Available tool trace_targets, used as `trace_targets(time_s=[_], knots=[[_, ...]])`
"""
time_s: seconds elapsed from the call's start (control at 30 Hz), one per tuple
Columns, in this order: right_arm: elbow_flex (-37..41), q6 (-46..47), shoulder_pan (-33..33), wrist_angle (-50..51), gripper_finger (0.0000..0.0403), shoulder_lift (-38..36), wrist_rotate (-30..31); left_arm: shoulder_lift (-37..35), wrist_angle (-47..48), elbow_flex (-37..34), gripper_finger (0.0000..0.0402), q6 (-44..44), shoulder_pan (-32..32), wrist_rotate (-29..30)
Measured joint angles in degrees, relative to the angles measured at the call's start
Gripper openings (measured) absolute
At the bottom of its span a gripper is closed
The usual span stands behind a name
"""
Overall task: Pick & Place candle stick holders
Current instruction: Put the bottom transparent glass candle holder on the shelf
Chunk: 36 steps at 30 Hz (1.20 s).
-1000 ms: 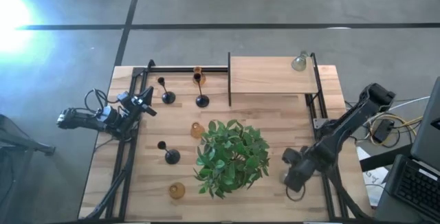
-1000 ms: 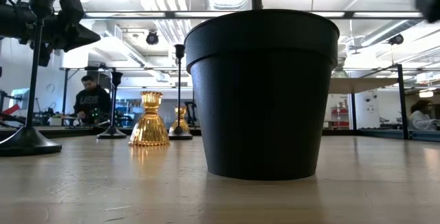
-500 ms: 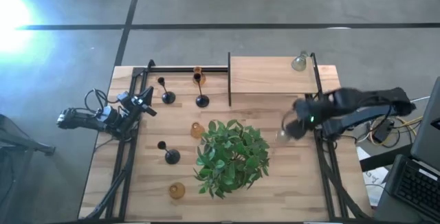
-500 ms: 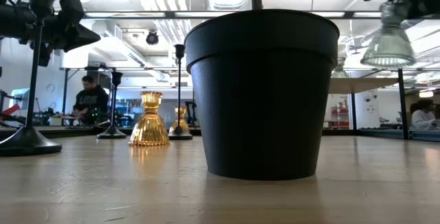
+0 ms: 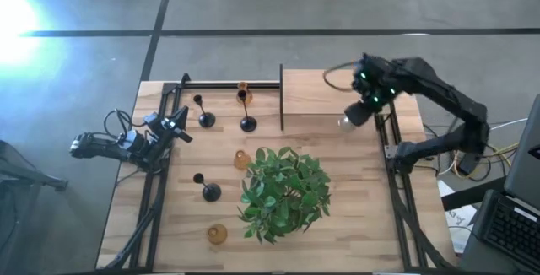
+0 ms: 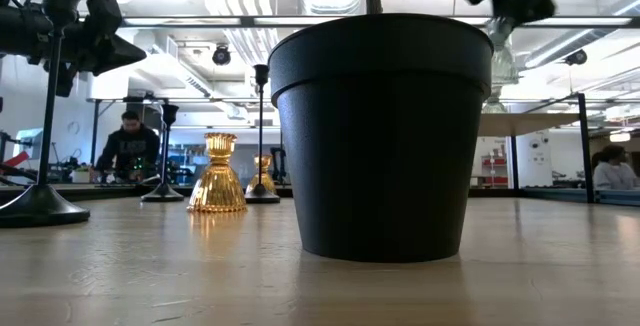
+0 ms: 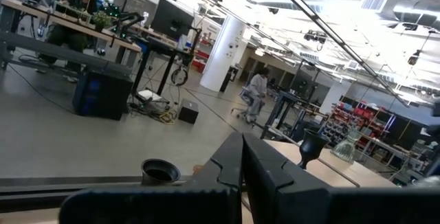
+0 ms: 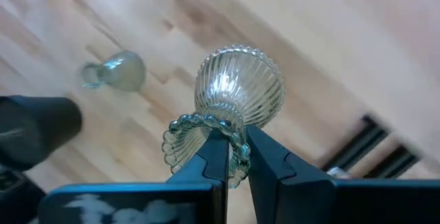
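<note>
The right gripper (image 8: pixel 236 148) is clamped on the beaded rim of a clear ribbed glass candle holder (image 8: pixel 237 93), its two fingers pinching that rim between them while the holder's bulbous body juts out past the fingertips. In the high view this gripper (image 5: pixel 361 106) hangs over the right end of the raised wooden shelf (image 5: pixel 325 94), and the held clear holder (image 5: pixel 349 120) shows just off the shelf's near edge. Close beside it, standing on the wood below, is a second clear-greyish holder (image 8: pixel 113 73).

Out from the gripper toward the middle of the bench (image 5: pixel 354 216) stands the green leafy plant (image 5: pixel 284 192), whose black pot (image 6: pixel 380 136) fills the low view. An amber glass holder (image 5: pixel 242 159) sits just beyond the plant's far-left leaves, and another amber holder (image 5: pixel 218 234) stands at the plant's near-left side. Farther off are three black thin-stemmed holders: one (image 5: pixel 209 189) left of the plant, and two (image 5: pixel 203 115) (image 5: pixel 247 116) by the black rail at the back, where a third amber holder (image 5: pixel 243 87) also shows.

Well apart from all this, the left gripper (image 5: pixel 177 126) waits over the bench's left edge with its fingers (image 7: pixel 227 169) together, holding nothing. People sit at desks in the room behind.
</note>
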<state>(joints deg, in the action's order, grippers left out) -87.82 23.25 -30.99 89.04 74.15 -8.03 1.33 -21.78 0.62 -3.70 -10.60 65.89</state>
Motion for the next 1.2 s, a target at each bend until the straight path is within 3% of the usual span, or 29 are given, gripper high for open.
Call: trace_targets(time_s=[0.2,0.6,0.9,1.2], knots=[[-8.6,-12.9,-6.1,0.1,0.0022,9.6,-1.0,0.0,0.9,0.0,0.0012,0.0,0.0,0.0],[-25.2,-26.6,-15.9,0.9,0.0022,25.3,-1.3,0.0,3.9,0.0,0.0012,-3.0,0.0,-0.2],[-28.0,-29.8,-21.2,1.0,0.0022,31.6,-1.2,0.0,3.8,0.0,0.0012,-3.6,0.0,-0.1],[-28.0,-32.6,-24.3,1.0,0.0022,32.6,-2.0,0.0,3.8,0.0,0.0012,-3.9,0.0,0.1]])
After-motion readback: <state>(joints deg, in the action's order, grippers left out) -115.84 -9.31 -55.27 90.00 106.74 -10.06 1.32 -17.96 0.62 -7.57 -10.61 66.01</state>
